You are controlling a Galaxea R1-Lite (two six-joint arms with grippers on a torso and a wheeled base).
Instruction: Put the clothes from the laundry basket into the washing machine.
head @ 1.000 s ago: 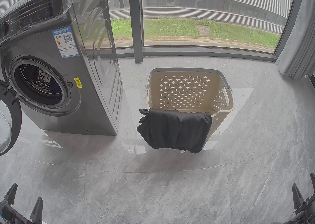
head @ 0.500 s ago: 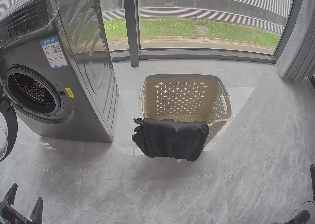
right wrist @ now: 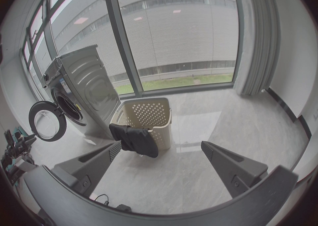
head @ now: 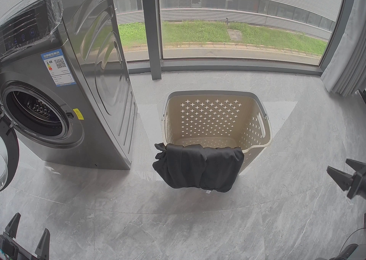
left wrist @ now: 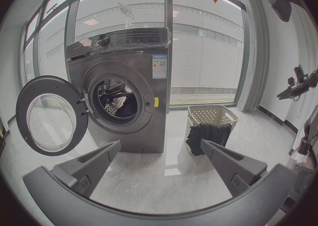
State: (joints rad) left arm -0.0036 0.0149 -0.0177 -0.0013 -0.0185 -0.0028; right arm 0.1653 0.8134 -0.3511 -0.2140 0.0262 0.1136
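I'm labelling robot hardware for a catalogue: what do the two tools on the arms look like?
The left tool and right tool match: matte dark grey, each with two long wedge-shaped fingers tapering to a point. The inner faces near the tips carry cross-hatched grip pads, each finger has round screw recesses near its base, and both sit on a broad curved dark bar.

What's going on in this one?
Nothing is being held yet. A black garment hangs over the near rim of the basket, which stands on the floor beside the washer. The washer's door is swung open. The left gripper and right gripper are both open and empty, well short of the basket.
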